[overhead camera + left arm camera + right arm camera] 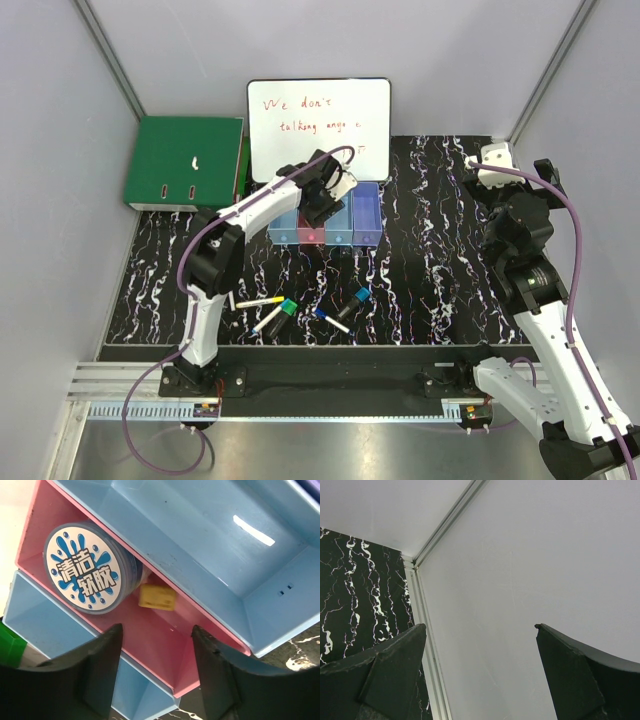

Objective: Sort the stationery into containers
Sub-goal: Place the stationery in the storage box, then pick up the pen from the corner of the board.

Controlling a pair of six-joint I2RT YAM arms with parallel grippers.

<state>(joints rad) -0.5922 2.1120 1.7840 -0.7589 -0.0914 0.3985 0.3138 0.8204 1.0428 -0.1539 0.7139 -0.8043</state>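
Hovering over pink bin [31,536], left fingers [100,680] apart, empty (blue-white tub [87,567], yellow piece [157,596] inside bin); right fingers [390,675] wide apart.

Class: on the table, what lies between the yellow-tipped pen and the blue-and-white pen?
A green-capped marker lies between the yellow-tipped pen and the blue-and-white pen; the top view shows it.

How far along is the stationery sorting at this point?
Done: a round blue-and-white labelled tub and a small yellow block lie in the pink translucent plastic bin. In hand: nothing; the left gripper hangs open above that bin, the right gripper is open. Left: items on the black marbled table: a yellow-white marker, a green-capped marker, two blue-tipped white pens, a short black-and-blue marker.
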